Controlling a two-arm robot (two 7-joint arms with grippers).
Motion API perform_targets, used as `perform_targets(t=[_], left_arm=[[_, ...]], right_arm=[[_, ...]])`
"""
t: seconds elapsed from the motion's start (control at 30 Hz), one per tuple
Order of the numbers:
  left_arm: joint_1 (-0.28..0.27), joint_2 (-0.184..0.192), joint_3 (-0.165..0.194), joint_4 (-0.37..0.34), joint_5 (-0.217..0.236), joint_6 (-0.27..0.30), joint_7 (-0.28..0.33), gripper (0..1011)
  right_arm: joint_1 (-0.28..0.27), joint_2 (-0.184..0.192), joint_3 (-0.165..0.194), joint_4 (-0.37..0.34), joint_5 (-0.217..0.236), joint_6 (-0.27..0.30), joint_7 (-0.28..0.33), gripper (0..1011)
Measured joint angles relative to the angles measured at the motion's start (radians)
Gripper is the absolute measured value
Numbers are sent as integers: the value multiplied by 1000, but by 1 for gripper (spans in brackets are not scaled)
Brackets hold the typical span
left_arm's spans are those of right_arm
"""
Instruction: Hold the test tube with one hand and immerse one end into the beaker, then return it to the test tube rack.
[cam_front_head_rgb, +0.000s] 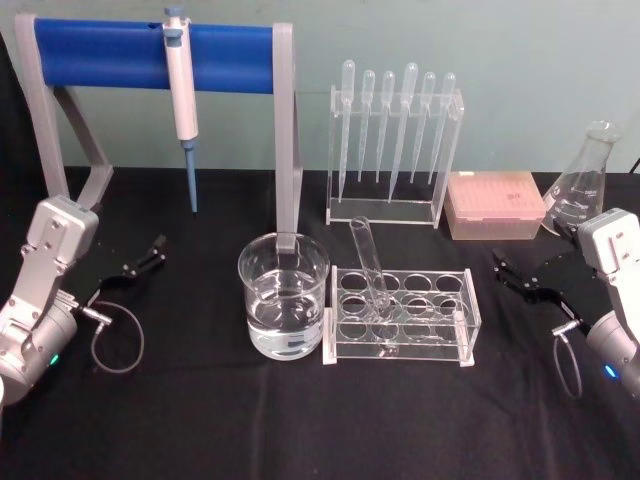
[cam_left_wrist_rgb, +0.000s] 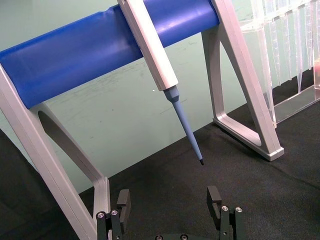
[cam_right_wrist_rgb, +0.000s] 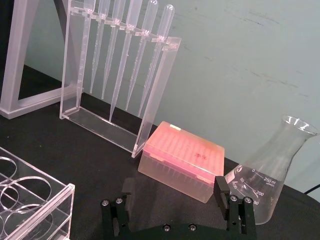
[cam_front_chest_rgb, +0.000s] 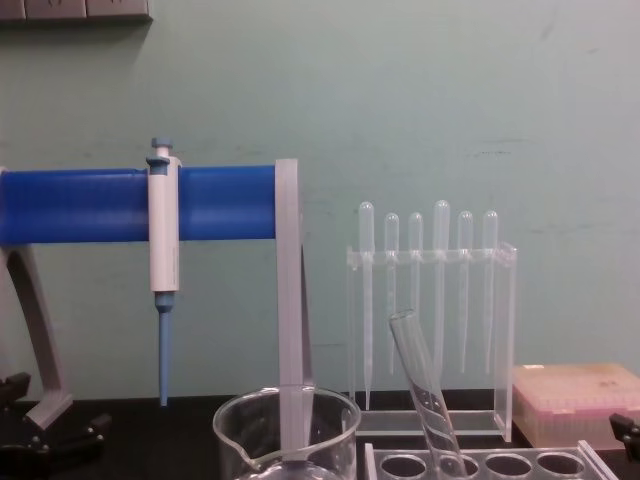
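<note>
Glass: 1 tube (cam_front_head_rgb: 370, 265), 1 beaker (cam_front_head_rgb: 264, 282), 1 flask.

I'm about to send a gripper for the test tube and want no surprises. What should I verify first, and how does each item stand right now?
1. The test tube sits in the rack, leaning toward the beaker: ok.
2. The beaker stands beside the rack and holds liquid: ok.
3. The left gripper is open and empty: ok.
4. The right gripper is open and empty: ok.
5. The tube's upper part stands free above the rack for a grasp: ok.
6. The tube is free of cracks: cannot tell.
</note>
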Motion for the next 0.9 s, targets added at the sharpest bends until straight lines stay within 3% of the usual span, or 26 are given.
perform_targets(t=[0.9], left_arm=[[0, 0, 0, 0, 0, 0, 0, 1000]], right_arm=[[0, 0, 0, 0, 0, 0, 0, 1002]])
